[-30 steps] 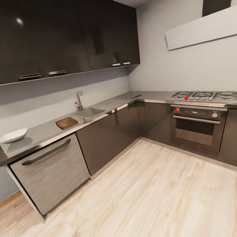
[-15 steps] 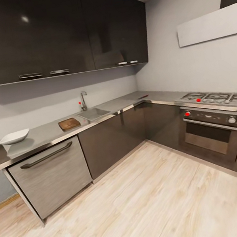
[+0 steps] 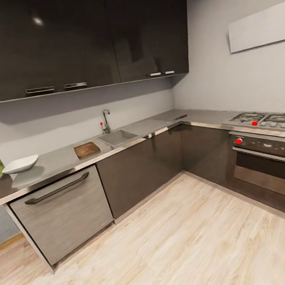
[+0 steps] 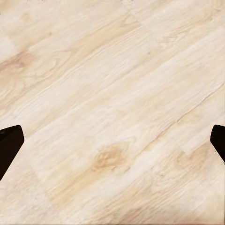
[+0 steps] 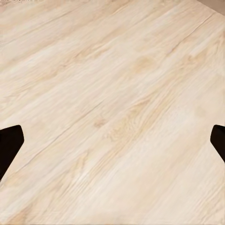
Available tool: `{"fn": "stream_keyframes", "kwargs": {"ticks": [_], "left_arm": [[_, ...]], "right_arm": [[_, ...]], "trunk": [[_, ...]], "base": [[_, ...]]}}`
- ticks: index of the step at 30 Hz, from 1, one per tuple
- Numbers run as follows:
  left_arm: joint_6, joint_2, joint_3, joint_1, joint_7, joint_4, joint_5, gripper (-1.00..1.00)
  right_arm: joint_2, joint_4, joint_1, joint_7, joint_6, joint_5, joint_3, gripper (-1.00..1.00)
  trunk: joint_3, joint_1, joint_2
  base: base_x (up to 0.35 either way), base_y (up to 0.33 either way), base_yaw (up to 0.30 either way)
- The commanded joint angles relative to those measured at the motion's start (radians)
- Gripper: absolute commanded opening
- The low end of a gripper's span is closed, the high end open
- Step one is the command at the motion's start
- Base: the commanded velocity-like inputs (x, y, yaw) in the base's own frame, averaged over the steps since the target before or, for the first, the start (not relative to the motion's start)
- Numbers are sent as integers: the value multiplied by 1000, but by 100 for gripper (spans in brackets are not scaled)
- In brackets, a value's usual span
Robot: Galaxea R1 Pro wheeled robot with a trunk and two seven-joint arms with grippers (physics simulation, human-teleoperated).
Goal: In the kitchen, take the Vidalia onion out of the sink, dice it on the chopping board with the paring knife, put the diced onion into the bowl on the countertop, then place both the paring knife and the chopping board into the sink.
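a: onion can't be made out from here; the sink [image 3: 116, 138] is set into the countertop [image 3: 53, 165] along the far wall, and its basin is too small and shadowed to tell what lies inside.

b: and the chopping board [image 3: 86, 149]?

a: flat on the countertop just beside the sink, on the side toward the bowl [image 3: 20, 164]. the bowl sits well apart from the board, near the counter's far left end, above the steel-fronted dishwasher [image 3: 64, 214].

b: knife?

a: a thin reddish sliver [image 3: 180, 117] lies on the counter near the corner, on the other side of the sink from the board. it may be the paring knife, but it is too small to be sure.

b: what else is in the room?

a: a faucet [image 3: 106, 121] behind the sink, dark wall cabinets [image 3: 72, 38] above, a gas hob [image 3: 269, 121] over an oven [image 3: 270, 164] on the right run, and pale wood floor [image 3: 180, 248] in front.

b: the grippers?

a: the left gripper [image 4: 112, 140] has its dark fingertips [image 4: 9, 145] at opposite edges of the wrist view, spread wide with nothing between them but floor. the right gripper [image 5: 112, 140] looks the same, fingertips [image 5: 9, 145] far apart, released, over bare floorboards.
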State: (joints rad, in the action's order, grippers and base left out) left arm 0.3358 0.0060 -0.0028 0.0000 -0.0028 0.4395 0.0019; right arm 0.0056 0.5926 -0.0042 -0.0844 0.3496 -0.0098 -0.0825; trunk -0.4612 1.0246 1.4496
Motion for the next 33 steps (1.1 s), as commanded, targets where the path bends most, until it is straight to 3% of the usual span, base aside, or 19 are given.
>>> {"fn": "stream_keyframes", "kwargs": {"ticks": [1,33], "left_arm": [[2,0,0,0,0,1,0,100],[1,0,0,0,0,0,1,100]], "right_arm": [[1,0,0,0,3,-1,-2,100],[1,0,0,-1,3,1,-2,100]], "trunk": [[-1,0,0],[-1,0,0]], "base": [[206,-160,151],[206,-160,243]]}}
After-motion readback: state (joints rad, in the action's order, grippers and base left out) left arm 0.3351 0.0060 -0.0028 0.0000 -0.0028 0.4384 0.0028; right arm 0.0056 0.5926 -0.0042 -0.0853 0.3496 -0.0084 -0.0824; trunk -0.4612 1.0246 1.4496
